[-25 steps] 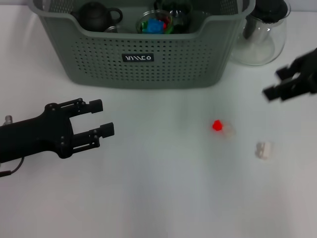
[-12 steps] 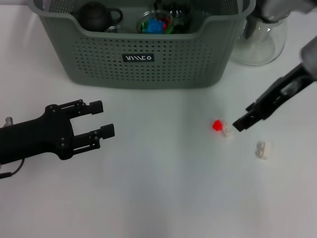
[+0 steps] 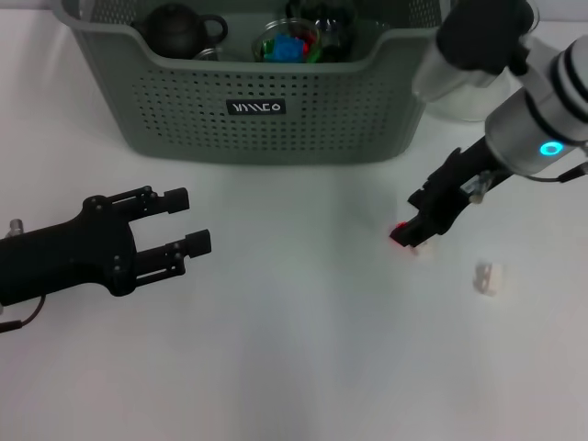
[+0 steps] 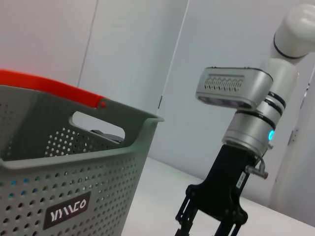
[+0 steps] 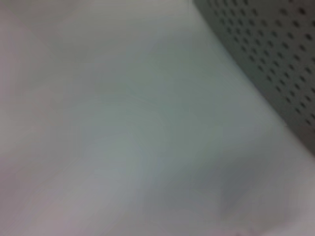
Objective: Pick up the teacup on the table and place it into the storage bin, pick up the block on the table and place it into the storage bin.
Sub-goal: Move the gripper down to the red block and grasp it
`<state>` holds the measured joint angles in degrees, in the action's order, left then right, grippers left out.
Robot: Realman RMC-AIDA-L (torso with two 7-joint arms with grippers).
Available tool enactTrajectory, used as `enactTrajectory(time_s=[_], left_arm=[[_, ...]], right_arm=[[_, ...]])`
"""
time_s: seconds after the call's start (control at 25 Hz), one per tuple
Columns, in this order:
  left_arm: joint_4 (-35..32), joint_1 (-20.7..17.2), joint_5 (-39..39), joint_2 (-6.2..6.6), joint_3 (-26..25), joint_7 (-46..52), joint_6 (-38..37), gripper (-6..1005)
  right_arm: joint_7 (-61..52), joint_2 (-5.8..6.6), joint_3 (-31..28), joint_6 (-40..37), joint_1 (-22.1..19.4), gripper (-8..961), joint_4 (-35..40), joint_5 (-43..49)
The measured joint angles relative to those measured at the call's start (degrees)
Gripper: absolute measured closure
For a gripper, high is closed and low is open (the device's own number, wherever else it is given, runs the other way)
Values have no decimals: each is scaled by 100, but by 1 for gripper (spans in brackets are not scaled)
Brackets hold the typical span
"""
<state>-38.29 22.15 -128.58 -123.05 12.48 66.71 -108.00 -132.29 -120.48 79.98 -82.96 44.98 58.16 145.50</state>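
The grey-green storage bin point(image 3: 303, 129) stands at the back of the white table; its perforated wall also shows in the left wrist view point(image 4: 59, 196) and the right wrist view point(image 5: 275, 59). Inside it are a dark teapot point(image 3: 179, 28) and a glass cup point(image 3: 288, 41) holding coloured blocks. A small red block point(image 3: 401, 236) lies on the table right of centre. My right gripper point(image 3: 415, 231) is down over it, fingers spread on either side and partly covering it; it also shows in the left wrist view point(image 4: 206, 228). My left gripper point(image 3: 188, 219) is open and empty at the left.
A small white block point(image 3: 488, 277) lies to the right of the red one. My right arm point(image 3: 537, 138) reaches in from the back right and hides what stands behind it. The right wrist view shows only bare table beside the bin wall.
My right gripper has swung in from the right edge and come down onto the red block. The left arm has not moved.
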Motion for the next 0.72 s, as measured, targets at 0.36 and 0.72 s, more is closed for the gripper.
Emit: enactTrajectory(time_s=[0.36,0.72], left_arm=[[51,14,0,0,0,0,123,313],[71,28,0,0,2,0,260,313]], right_arm=[[585,-2,332,626,-7,328,-434,-276],[755,-2,404,803,66,329,-711,-390]])
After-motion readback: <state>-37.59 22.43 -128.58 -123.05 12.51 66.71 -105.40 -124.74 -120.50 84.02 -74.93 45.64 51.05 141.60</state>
